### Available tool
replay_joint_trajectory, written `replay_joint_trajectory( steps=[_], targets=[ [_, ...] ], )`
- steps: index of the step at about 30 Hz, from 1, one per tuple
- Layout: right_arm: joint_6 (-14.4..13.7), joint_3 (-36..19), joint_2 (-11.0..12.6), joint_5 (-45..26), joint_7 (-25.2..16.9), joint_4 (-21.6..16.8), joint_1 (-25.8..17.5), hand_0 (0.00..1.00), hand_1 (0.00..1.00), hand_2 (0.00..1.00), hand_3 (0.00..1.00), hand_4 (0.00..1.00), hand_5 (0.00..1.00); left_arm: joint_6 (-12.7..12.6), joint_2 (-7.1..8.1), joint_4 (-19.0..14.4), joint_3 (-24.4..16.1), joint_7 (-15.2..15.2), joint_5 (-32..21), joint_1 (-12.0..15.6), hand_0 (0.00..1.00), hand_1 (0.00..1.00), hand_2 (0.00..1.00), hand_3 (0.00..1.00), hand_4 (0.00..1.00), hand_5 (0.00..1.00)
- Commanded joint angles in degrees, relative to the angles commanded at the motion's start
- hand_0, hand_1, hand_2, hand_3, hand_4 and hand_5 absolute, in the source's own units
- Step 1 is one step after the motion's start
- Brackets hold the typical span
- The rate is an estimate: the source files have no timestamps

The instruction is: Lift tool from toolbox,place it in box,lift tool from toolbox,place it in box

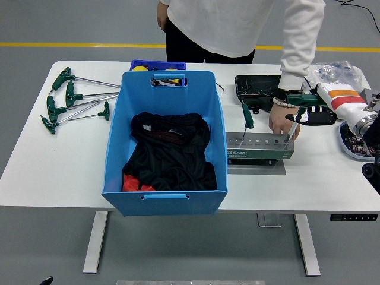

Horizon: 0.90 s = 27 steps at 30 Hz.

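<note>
White table (59, 160), grey floor (59, 24), yellow line (71, 44)

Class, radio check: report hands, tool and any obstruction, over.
Right hand shut on T-handle tool, tip in tool rack. Left hand out of view. Person's hand steadying the rack. Blue box holds black cloth.
</note>
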<state>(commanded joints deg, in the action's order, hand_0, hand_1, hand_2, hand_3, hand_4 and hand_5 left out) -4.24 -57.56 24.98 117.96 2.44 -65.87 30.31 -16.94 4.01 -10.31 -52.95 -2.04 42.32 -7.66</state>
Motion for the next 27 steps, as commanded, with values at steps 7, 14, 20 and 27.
replay_joint_trajectory(
  steps=[7,14,20,27],
  targets=[
    [-0.5,0.1,0.2,0.0,0.4,-0.3,0.3,0.2,0.18,0.192,0.229,0.998,0.798,0.0,-0.03,0.0,0.1,0.0,-0.2,-0.1,0.718,0.72,0.747,0.644,0.632,0.529],
    [-0.4,0.3,0.5,-0.3,0.8,-0.5,0.5,0.13,0.123,0.152,0.189,0.998,0.808,0.0,0.02,0.0,0.3,0.1,-0.6,-0.2,0.718,0.72,0.748,0.643,0.632,0.529],
    [-0.2,0.2,0.5,-0.6,1.0,-0.4,0.6,0.086,0.066,0.1,0.138,0.998,0.816,0.1,0.09,0.0,0.3,0.2,-0.8,-0.3,0.718,0.72,0.747,0.643,0.633,0.53],
    [-0.1,0.1,0.3,-0.6,0.9,-0.1,0.3,0.028,0.002,0.027,0.057,0.998,0.822,0.0,0.08,0.0,0.4,0.2,-1.0,-0.3,0.718,0.72,0.747,0.643,0.632,0.529]
  ],
)
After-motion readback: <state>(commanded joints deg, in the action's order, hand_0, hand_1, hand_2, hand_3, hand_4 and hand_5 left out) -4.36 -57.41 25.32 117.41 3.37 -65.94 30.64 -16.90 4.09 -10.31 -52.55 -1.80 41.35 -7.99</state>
